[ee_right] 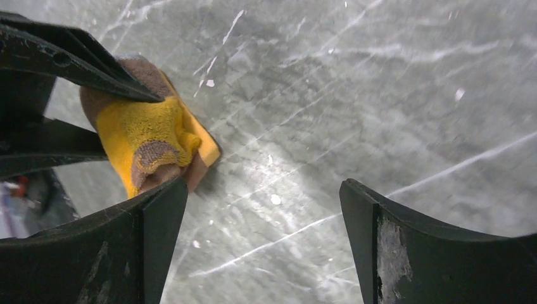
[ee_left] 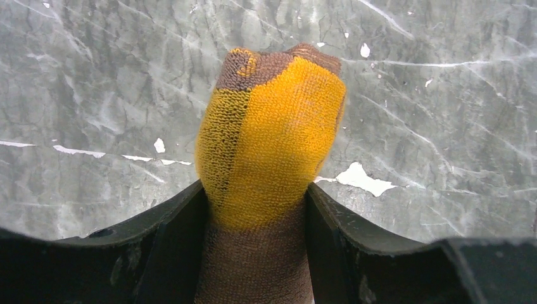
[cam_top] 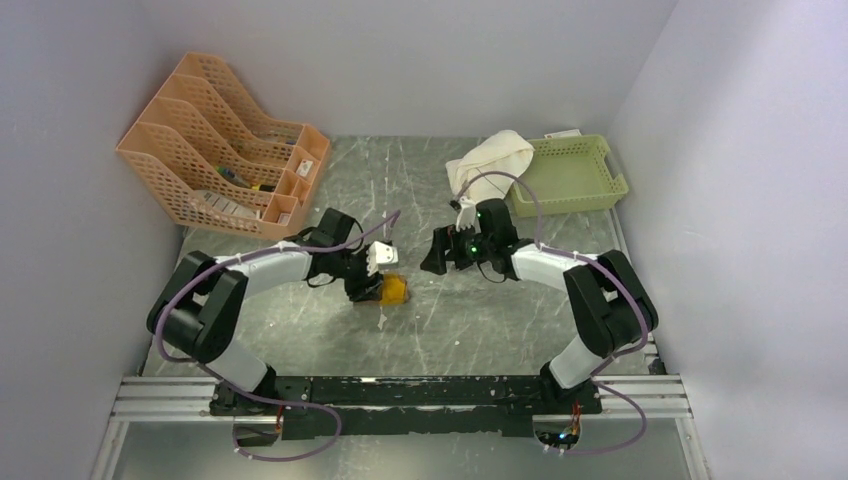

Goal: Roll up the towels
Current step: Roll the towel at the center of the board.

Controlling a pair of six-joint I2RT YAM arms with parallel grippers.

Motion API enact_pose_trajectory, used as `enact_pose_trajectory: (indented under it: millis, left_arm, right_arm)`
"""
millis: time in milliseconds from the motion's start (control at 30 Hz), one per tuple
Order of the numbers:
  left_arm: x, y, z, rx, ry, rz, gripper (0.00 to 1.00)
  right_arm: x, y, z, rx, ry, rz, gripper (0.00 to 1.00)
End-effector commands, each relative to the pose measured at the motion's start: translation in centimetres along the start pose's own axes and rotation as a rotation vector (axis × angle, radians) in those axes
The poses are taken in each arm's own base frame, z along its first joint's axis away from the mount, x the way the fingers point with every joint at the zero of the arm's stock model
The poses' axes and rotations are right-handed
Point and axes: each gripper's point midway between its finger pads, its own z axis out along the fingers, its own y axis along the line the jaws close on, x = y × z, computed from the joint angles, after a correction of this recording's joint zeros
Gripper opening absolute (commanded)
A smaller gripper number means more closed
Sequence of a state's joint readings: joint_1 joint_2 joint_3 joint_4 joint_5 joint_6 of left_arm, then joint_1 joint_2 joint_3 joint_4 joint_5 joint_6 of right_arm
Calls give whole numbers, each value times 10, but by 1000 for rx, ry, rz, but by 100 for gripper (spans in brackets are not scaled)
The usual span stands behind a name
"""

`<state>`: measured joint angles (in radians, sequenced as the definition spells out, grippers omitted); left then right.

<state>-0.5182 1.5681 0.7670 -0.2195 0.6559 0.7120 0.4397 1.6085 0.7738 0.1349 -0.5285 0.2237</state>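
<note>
The mustard-yellow and brown towel (cam_top: 394,290) is bunched into a tight roll at the middle of the table. My left gripper (cam_top: 375,290) is shut on it; in the left wrist view the roll (ee_left: 272,139) sticks out between the two black fingers (ee_left: 171,247). It also shows in the right wrist view (ee_right: 149,136), with the left gripper's fingers on it. My right gripper (cam_top: 436,255) is open and empty, to the right of the roll; in its own view (ee_right: 263,215) only bare table lies between the jaws. The cream-white towel (cam_top: 490,160) lies loose at the back, partly over the green basket's edge.
A green basket (cam_top: 580,175) stands at the back right. An orange file rack (cam_top: 215,145) with small items stands at the back left. Grey walls close in on both sides. The grey marbled tabletop (cam_top: 480,320) has white scratches.
</note>
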Motion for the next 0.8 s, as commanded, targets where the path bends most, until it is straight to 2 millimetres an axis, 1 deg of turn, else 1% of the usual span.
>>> enact_pose_trajectory:
  millis: [0,100,200,300,333,367,500,567,633,767]
  left_arm:
    - [6,-26,2,155,1,-60,63]
    - [8,-25,1,196,6,-83,63]
    - [10,-25,2,251,10,-122,63]
    - [18,-29,5,303,33,-171,63]
    - [21,-30,7,312,42,-181,63]
    - [24,-30,8,315,49,-189,63]
    - [26,-27,6,303,44,-198,63]
    - [24,-25,3,299,30,-200,63]
    - [24,-24,1,297,23,-206,63]
    - [27,-25,0,299,25,-213,64]
  right_arm:
    - [-9,21,0,-59,-79,233,92]
    - [-8,23,-3,-29,-108,318,92]
    - [-10,28,-5,-55,-157,397,92]
    - [-10,44,-5,-144,-208,439,92]
    - [-9,46,-4,-151,-222,437,92]
    - [-2,57,2,-167,-204,417,93]
    - [28,84,28,-199,-123,390,94]
    - [41,90,39,-199,-102,416,95]
    - [51,88,44,-184,-111,464,95]
    - [69,66,40,-89,-158,590,96]
